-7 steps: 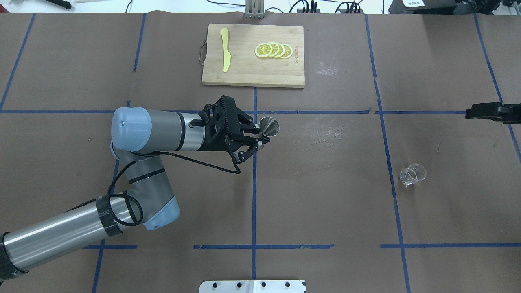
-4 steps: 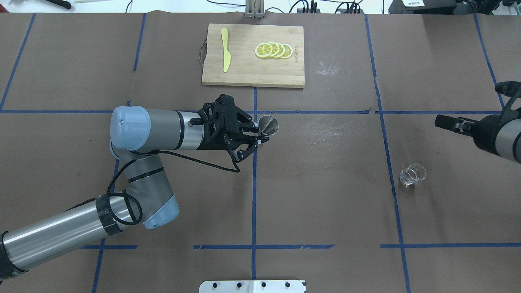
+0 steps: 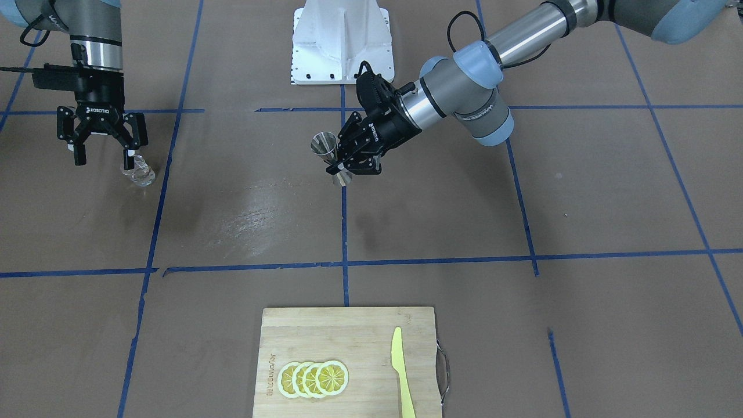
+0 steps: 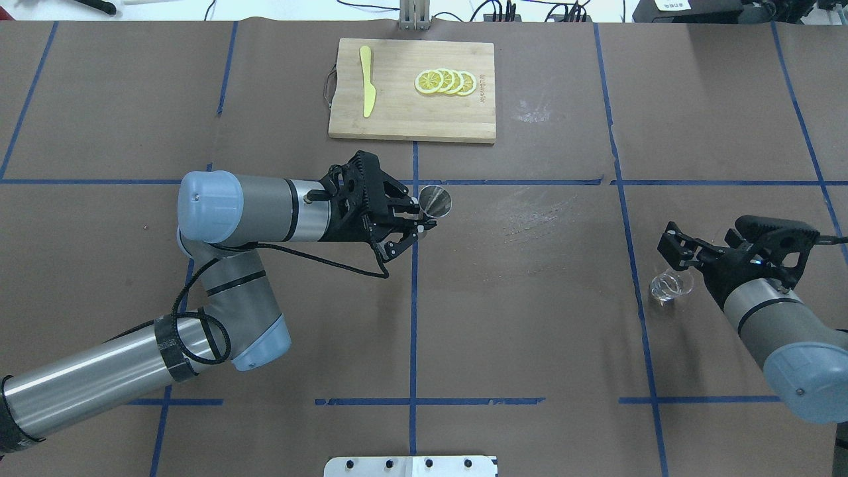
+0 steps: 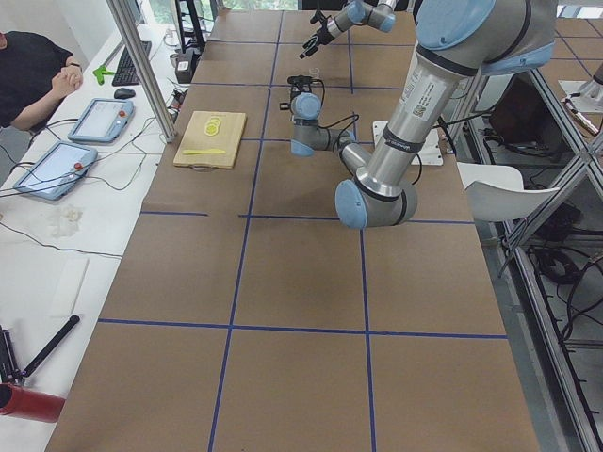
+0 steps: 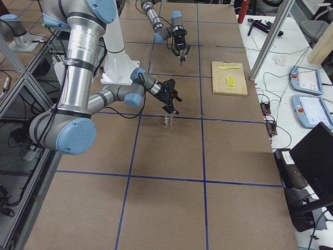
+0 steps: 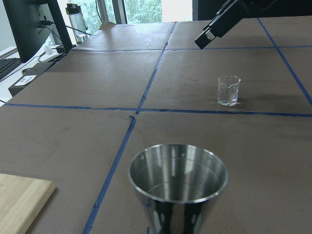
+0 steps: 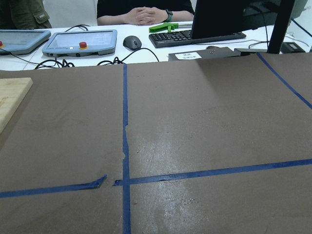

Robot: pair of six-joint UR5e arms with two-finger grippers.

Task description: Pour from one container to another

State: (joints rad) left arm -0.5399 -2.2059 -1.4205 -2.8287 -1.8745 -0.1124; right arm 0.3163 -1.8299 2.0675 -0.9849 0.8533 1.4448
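The left gripper holds the shiny steel hourglass jigger; the right gripper hangs wide open by the small clear glass cup on the right. A finger may hit its rim and tip it.

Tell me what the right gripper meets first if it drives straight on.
Probably the glass cup: the open right gripper points down at a slant, its fingers well above the rim. Depth is unclear; it might reach the table first.

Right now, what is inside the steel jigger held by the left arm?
The jigger: its upper cone shows only shiny steel, nothing visible inside. The lower cone's inside is hidden.
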